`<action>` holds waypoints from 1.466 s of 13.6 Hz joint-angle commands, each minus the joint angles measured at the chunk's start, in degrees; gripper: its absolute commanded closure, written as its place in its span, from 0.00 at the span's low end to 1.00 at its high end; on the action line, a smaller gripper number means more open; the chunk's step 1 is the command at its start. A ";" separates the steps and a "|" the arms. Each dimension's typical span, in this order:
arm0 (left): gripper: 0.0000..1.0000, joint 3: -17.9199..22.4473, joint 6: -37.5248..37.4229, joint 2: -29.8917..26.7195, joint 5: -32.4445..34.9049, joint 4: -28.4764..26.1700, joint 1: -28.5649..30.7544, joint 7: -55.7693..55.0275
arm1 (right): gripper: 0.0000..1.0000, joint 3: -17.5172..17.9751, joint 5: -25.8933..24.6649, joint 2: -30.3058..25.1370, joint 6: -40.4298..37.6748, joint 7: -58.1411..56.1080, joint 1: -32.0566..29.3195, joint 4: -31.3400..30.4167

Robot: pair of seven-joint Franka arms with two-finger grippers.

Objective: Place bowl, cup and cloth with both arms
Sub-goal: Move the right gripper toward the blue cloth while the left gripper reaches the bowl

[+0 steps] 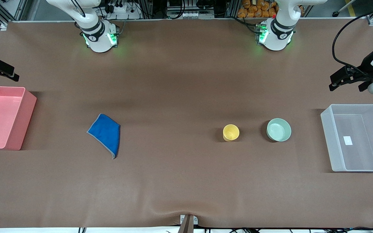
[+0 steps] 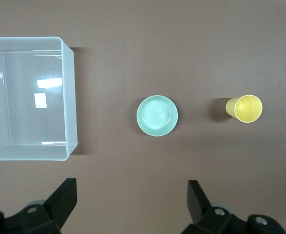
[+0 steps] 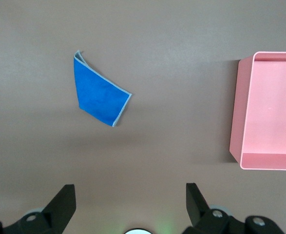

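The mint-green bowl (image 1: 278, 129) and the yellow cup (image 1: 231, 132) stand upright side by side on the brown table, the bowl toward the left arm's end. Both show in the left wrist view, the bowl (image 2: 157, 115) and the cup (image 2: 247, 108). The blue cloth (image 1: 106, 134) lies flat and folded toward the right arm's end, and shows in the right wrist view (image 3: 100, 95). My left gripper (image 1: 335, 82) (image 2: 132, 195) hangs open and empty over bare table by the clear bin. My right gripper (image 1: 11, 73) (image 3: 130, 195) hangs open and empty over bare table by the pink bin.
A clear plastic bin (image 1: 327, 136) (image 2: 69, 97) stands at the left arm's end, beside the bowl. A pink bin (image 1: 28, 119) (image 3: 238, 107) stands at the right arm's end. Both hold nothing. The table mat has a wrinkle (image 1: 188, 212) at the edge nearest the front camera.
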 commanded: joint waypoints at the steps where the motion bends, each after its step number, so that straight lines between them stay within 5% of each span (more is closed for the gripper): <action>1: 0.00 -0.33 -1.14 0.57 -0.64 1.21 0.57 0.95 | 0.00 0.69 -0.45 0.47 -0.76 -0.77 -1.14 0.95; 11: 0.00 -0.42 -0.88 3.21 -1.00 -0.20 0.84 0.59 | 0.00 0.69 0.07 3.71 -0.50 -0.86 -2.10 0.17; 20: 0.00 -0.86 12.46 9.62 -0.82 -10.47 0.57 -1.87 | 0.00 0.96 3.67 21.46 9.77 -1.39 2.37 0.43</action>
